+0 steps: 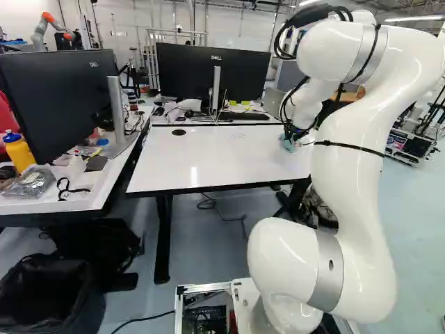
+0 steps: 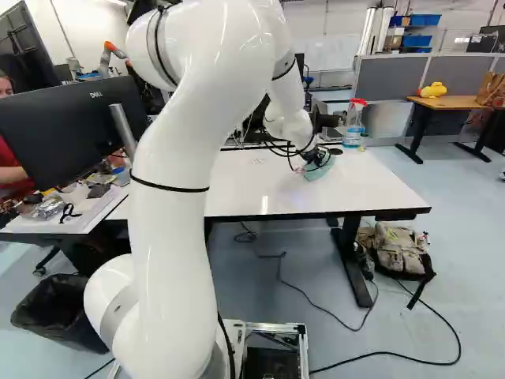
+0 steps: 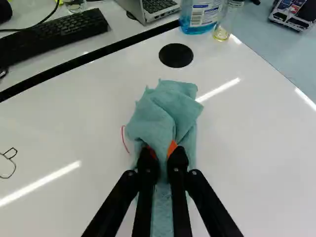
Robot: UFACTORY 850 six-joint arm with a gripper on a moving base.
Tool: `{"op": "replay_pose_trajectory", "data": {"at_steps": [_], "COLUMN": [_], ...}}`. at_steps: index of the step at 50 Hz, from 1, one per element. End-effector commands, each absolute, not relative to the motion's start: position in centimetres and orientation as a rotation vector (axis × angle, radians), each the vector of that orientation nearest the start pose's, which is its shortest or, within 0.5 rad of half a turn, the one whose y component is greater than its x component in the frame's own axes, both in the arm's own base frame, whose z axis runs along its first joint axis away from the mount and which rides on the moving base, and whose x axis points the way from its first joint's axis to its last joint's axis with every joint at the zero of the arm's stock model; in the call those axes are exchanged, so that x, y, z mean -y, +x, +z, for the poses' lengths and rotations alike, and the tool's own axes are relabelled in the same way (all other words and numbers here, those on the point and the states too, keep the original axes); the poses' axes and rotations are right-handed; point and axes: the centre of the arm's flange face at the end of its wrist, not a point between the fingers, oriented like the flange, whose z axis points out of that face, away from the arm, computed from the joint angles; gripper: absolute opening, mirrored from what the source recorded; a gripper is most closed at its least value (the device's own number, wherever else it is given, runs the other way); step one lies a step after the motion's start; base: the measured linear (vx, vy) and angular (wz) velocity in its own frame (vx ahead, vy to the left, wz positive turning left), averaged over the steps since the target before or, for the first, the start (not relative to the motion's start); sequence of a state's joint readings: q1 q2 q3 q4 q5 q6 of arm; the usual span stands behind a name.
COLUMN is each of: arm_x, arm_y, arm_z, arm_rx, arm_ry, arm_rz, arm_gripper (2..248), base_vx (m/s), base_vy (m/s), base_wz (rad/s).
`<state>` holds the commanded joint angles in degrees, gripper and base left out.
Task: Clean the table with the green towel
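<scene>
Currently | grn twl (image 3: 160, 113): crumpled, overlapping folds, uneven edge | tool (image 2: 317, 160): pinching it | on wht tbl (image 3: 247, 153)

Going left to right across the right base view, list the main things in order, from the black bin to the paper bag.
Black bin → green towel → spray bottle → yellow toy → paper bag.

You can read "DELL" on two backs: left monitor (image 1: 52, 104), near upper right corner; rear monitor (image 1: 181, 73), below top edge's middle. Bottle label (image 3: 203, 15): illegible.
</scene>
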<state>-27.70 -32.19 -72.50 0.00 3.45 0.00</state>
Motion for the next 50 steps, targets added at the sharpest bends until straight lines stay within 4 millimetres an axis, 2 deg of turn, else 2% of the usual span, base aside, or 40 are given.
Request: {"op": "replay_pose_trajectory", "data": {"at_steps": [28,37,50], "arm_x": [35.5,35.2,33.3], "arm_y": [61.0,62.3,63.3], "arm_z": [39.5,39.4,39.4], "arm_rx": [-0.806,-0.784,-0.737], "arm_ry": [-2.988,-2.985,-2.984], "arm_rz": [-1.27,-1.286,-1.285], "arm_gripper": [39,39,39], "base_vx": [0.0,0.0,0.0], "base_vy": [0.0,0.0,0.0], "base_wz": [0.0,0.0,0.0]}}
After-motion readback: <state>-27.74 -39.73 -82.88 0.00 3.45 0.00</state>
